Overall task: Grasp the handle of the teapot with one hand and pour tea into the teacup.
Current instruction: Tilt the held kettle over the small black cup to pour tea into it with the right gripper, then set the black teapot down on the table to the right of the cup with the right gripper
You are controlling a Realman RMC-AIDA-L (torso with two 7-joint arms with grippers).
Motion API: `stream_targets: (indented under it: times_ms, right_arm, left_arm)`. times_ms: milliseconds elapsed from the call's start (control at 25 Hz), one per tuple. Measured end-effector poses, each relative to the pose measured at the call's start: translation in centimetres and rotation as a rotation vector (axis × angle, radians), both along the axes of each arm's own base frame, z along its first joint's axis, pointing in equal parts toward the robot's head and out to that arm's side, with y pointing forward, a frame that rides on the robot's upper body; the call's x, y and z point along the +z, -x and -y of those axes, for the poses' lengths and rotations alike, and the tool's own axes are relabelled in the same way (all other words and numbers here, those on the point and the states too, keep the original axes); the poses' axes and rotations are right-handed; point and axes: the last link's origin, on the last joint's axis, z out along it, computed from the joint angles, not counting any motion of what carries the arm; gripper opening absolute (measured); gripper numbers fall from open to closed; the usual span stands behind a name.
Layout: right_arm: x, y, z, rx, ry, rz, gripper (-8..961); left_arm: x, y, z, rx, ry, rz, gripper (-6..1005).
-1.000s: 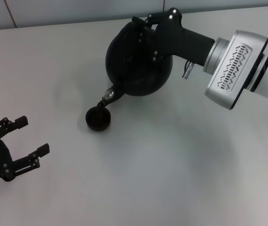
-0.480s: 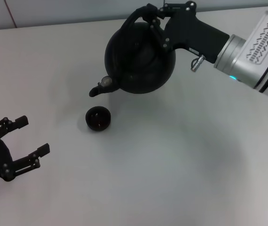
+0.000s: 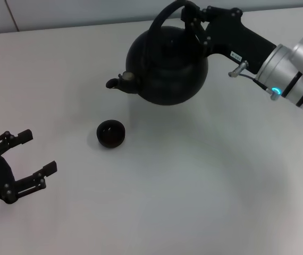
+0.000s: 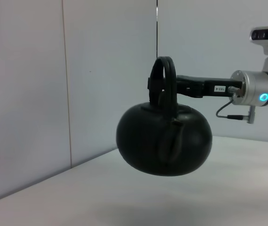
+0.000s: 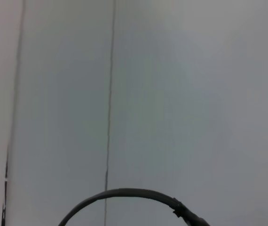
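The round black teapot hangs level in the air behind the teacup, its short spout pointing to the left. My right gripper is shut on the arched handle at its top right end. In the left wrist view the teapot floats clear above the table with the handle upright. A thin arc of the handle shows in the right wrist view. The tiny black teacup stands on the table in front of and below the spout. My left gripper rests open at the front left.
The white table spreads in front of and to the right of the teacup. A grey wall runs along the table's far edge. My right forearm reaches in from the right, above the table.
The teapot has tipped back from a spout-down tilt over the teacup to level. It has also risen and shifted right and back, away from the cup. The left gripper has stayed put.
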Motion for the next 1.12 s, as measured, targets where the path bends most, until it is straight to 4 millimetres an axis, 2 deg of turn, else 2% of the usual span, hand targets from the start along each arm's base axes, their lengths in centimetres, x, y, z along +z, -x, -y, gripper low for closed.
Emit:
stream_targets:
  times_ms: [480, 840, 1120]
  right_arm:
    - [1.0, -2.8, 0.8, -0.161, -0.013, -0.113, 81]
    - [0.9, -3.1, 1.0, -0.169, -0.009, -0.109, 81]
    - [-0.3, -3.4, 1.4, -0.162, -0.030, -0.016, 81]
  left_arm:
    - [0.2, 0.0, 0.0, -0.006, -0.001, -0.001, 859]
    - [0.2, 0.0, 0.0, -0.008, 0.000, -0.001, 859]
    - [0.2, -0.1, 0.0, -0.009, -0.001, 0.000, 859]
